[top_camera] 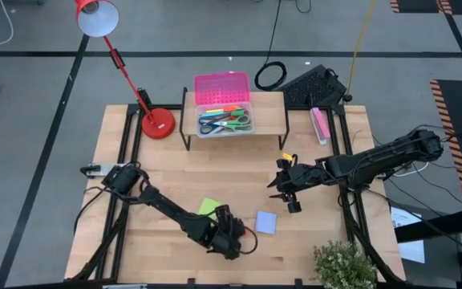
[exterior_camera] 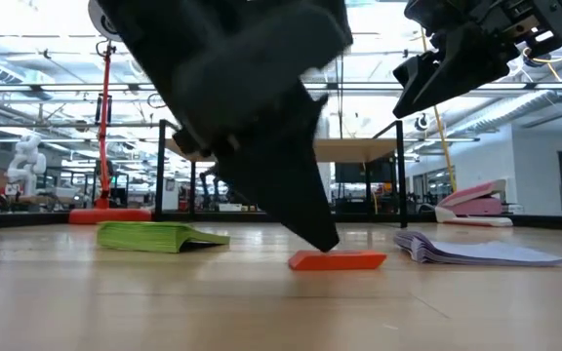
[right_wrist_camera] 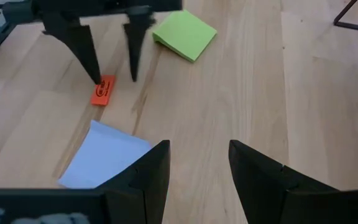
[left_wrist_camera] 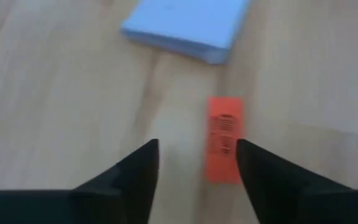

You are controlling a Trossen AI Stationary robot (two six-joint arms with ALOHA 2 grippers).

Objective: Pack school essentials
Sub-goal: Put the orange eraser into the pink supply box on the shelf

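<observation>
left gripper (right_wrist_camera: 110, 59) held spread low over the table (top_camera: 175, 172), one finger (right_wrist_camera: 86, 46) touching red eraser (left_wrist_camera: 224, 138), eraser at table's 6 o'clock between green pad (top_camera: 208, 207) and lavender pad (top_camera: 266, 222), right gripper (top_camera: 289, 191) raised at 3 o'clock, spread, nothing grasped

Pretty bright, even light all over, mostly from the ceiling strip lights (exterior_camera: 57, 60) that blow out to white glare in the low view. Shadows on the table (top_camera: 175, 172) are soft and faint. The left gripper (exterior_camera: 322, 239) is a dark, smeared blur right in front of those lights. The left wrist view is soft all over; the red eraser (left_wrist_camera: 224, 138) print is unreadable.
</observation>
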